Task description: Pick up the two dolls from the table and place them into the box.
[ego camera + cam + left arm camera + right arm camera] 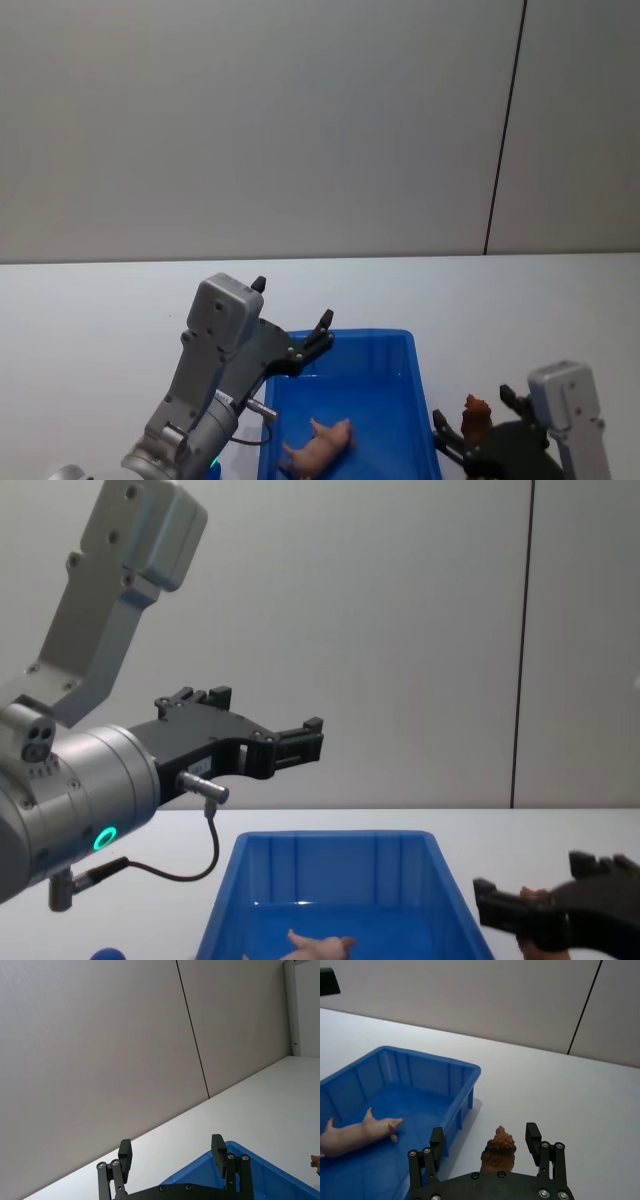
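1. A plain grey wall (250, 120) closes the far side of the room. One dark seam (505, 130) runs down it, right of the middle.
2. The white table (100, 300) runs flat up to that wall. Its near part is cut off at the lower edge of the head view.
3. The blue box (400, 345) stands on the table close to the robot, about in the middle, with its long axis running near to far. Its near end is cut off.
4. The left gripper (292, 302) hangs raised above the box's far left corner and points toward the wall. Its fingers are spread wide with nothing between them.
5. The right gripper (485, 1131) is low over the table just right of the box. It is wide open around the brown doll (499, 1147), with a gap on each side.
6. The pink doll (320, 445) lies on the box floor in the near part. Its long axis slants from near left to far right, and I cannot tell which end is the head.
7. The brown doll stands upright outside the box, pointed top upward. Its lower half is hidden behind the gripper's body, so I cannot tell whether it rests on the table.
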Action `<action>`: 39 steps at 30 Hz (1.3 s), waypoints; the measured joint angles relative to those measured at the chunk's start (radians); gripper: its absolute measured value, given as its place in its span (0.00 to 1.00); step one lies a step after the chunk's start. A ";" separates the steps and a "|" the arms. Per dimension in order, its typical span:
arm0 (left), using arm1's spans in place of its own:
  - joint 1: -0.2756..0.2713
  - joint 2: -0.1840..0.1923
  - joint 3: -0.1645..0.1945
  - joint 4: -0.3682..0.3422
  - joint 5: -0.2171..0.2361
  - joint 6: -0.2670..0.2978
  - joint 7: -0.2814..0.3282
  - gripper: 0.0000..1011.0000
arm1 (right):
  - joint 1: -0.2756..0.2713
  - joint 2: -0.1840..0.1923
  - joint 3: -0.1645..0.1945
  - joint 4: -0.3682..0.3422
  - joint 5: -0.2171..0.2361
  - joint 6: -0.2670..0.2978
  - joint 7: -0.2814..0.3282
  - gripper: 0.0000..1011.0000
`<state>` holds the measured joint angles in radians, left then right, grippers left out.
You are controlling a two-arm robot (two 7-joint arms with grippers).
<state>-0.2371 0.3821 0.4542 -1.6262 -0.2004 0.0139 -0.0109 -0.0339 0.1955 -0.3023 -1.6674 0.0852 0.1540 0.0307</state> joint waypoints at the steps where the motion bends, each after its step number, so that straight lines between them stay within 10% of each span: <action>1: 0.000 0.000 0.000 0.000 0.000 0.000 0.000 0.99 | -0.006 0.000 -0.002 -0.001 0.000 0.001 -0.006 0.99; 31: 0.000 0.000 0.000 0.000 0.000 0.000 0.000 0.99 | -0.064 -0.025 -0.015 0.033 -0.016 -0.009 -0.126 0.99; 39: 0.000 0.000 0.000 0.000 0.000 0.000 0.000 0.99 | -0.057 -0.032 -0.008 0.066 0.005 -0.020 -0.119 0.78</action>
<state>-0.2371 0.3821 0.4542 -1.6262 -0.2004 0.0139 -0.0109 -0.0913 0.1639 -0.3100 -1.6009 0.0901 0.1342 -0.0888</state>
